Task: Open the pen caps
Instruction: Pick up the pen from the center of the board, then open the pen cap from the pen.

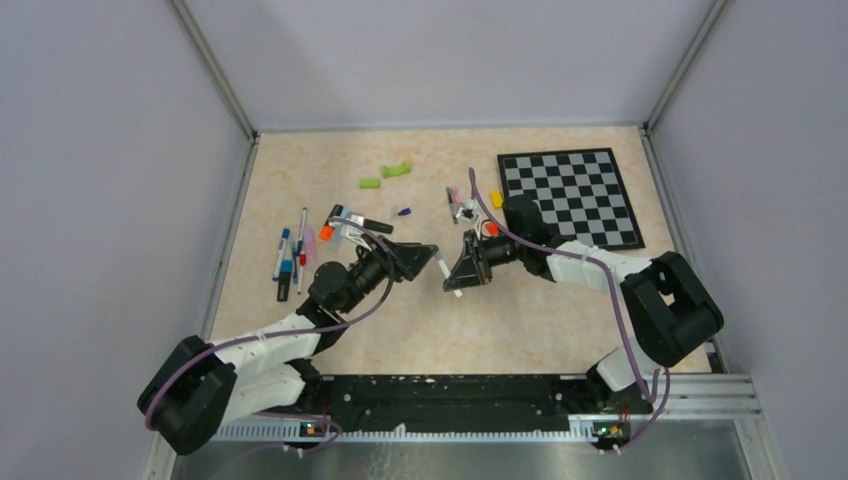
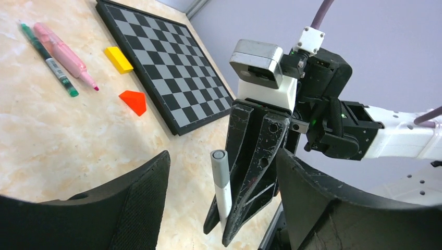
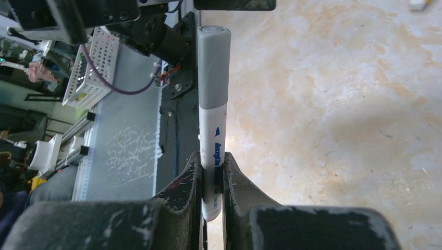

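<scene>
One white marker [image 3: 213, 140], grey cap [image 3: 213, 67] on, sits clamped in my right fingers [image 3: 185, 190]; my left fingers [image 2: 135, 203] stand apart, facing the capped end.

Black-and-white chessboard [image 1: 570, 195] lies flat at the far right of the beige marbled surface [image 1: 290, 170]. Just off its left edge sit a yellow block [image 1: 496, 199] and an orange wedge-ish block [image 1: 491, 229], not touching. Two green curved pieces [image 1: 399, 169] sit far-middle, close together.
</scene>
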Controlling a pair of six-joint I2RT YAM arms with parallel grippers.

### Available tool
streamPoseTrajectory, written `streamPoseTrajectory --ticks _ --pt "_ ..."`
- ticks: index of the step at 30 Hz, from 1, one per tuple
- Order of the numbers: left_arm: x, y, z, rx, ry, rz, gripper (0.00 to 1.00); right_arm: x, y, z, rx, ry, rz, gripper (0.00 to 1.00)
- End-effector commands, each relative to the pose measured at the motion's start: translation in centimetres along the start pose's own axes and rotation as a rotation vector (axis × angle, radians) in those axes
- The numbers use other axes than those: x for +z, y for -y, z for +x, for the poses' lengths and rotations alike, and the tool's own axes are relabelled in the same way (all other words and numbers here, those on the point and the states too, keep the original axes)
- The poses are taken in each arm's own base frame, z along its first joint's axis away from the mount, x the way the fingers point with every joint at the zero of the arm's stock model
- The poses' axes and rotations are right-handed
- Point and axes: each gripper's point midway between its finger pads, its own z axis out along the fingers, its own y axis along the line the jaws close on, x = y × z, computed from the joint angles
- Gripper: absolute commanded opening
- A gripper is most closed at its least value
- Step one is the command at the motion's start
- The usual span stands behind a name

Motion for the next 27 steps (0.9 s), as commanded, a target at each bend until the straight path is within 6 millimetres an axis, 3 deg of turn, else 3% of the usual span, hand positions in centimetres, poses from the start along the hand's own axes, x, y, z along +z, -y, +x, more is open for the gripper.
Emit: streamPoseTrajectory --ticks 1,7,14,18,20,23,27 --pt "0.1 2.3 0.0 0.001 -0.026 0.132 0.74 -0.2 -2.6 -1.0 -0.108 0.006 -0.103 0.0" --pt "0.9 3.7 0.5 -0.011 -0.058 0.216 0.54 -0.2 -2.7 -0.9 -0.107 0.005 -0.106 0.0" --pt "1.3 3.7 0.9 -0.025 -0.08 0.227 0.33 -0.2 -2.7 -0.9 -0.105 0.005 -0.109 0.0" --pt "1.3 3.8 0.9 -0.018 -0.08 0.233 0.05 -0.2 -2.7 -0.8 -0.1 0.004 -0.111 0.0" --pt "1.2 4.0 0.6 0.001 -0.066 0.24 0.0 -0.2 -2.7 -0.7 -0.097 0.002 -0.116 0.0" --pt "1.4 3.9 -1.1 0.046 -0.007 0.212 0.0 -0.2 -3.0 -0.4 -0.087 0.004 -0.135 0.0" --pt "2.1 2.8 -6.2 0.09 0.107 0.13 0.0 -0.1 -3.4 0.3 -0.07 -0.003 -0.149 0.0"
